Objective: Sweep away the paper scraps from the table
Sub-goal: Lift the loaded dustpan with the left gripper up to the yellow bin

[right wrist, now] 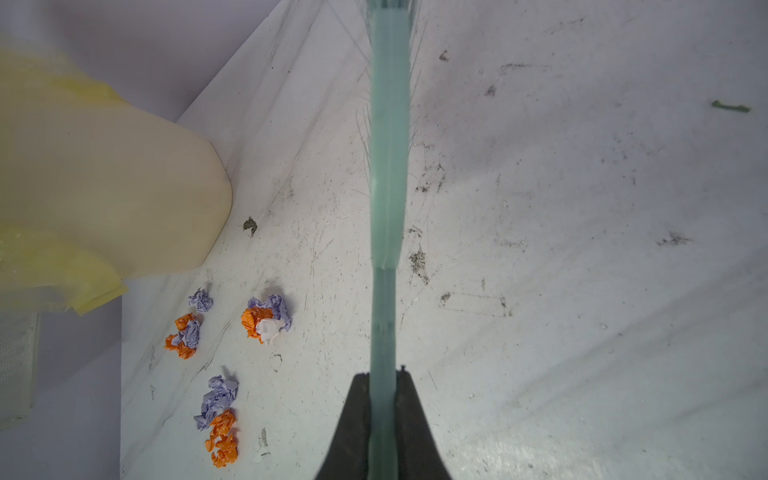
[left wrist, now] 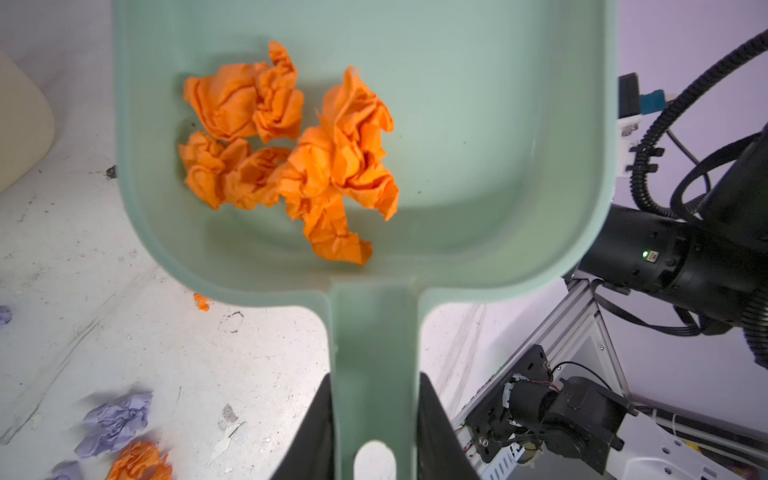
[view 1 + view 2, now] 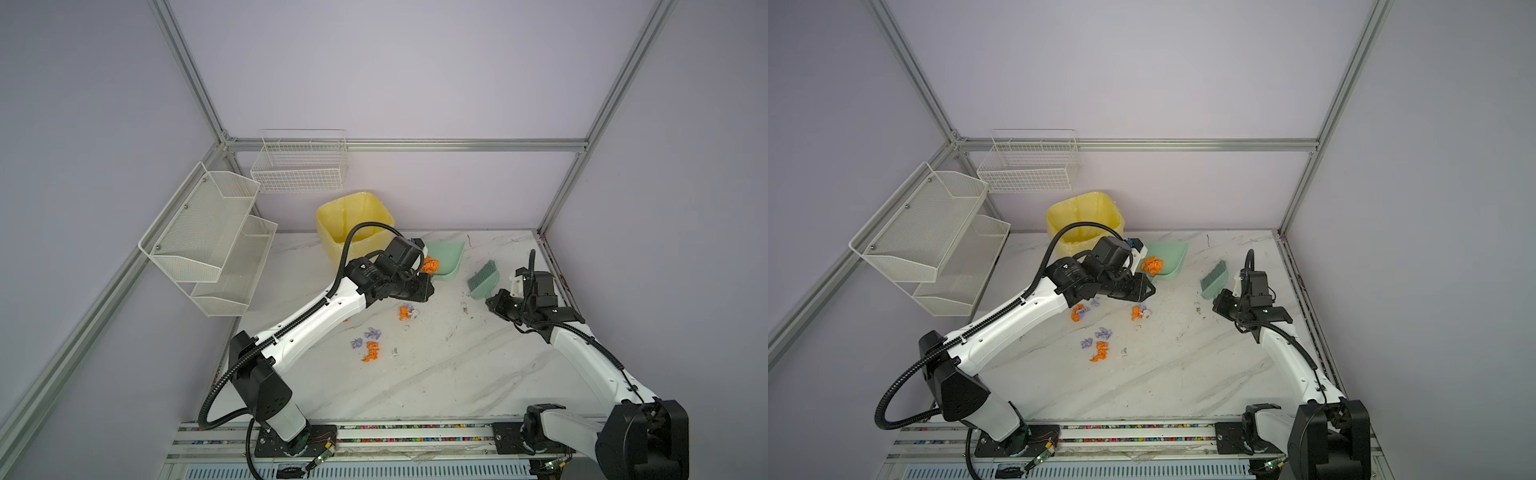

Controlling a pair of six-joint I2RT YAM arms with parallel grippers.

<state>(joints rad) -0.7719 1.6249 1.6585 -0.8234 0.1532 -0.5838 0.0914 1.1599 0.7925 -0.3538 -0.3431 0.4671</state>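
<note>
The left gripper [image 2: 376,386] is clamping the pale green plastic dustpan [image 2: 498,124] by its handle. Crumpled orange paper scraps [image 2: 291,145] are lying inside it. Orange and lilac scraps are also lying on the white marble-patterned surface [image 3: 457,374] near the yellow-lined bin [image 3: 353,220]. The right gripper [image 1: 382,376] is clamping the green bristle brush [image 1: 386,166]. The left arm [image 3: 316,320] is overhanging one cluster [image 1: 183,332], which the right wrist view is showing clear.

Lilac walls [image 3: 415,62], aluminium frame rails [image 3: 407,145], white wire shelves [image 3: 208,232]
</note>
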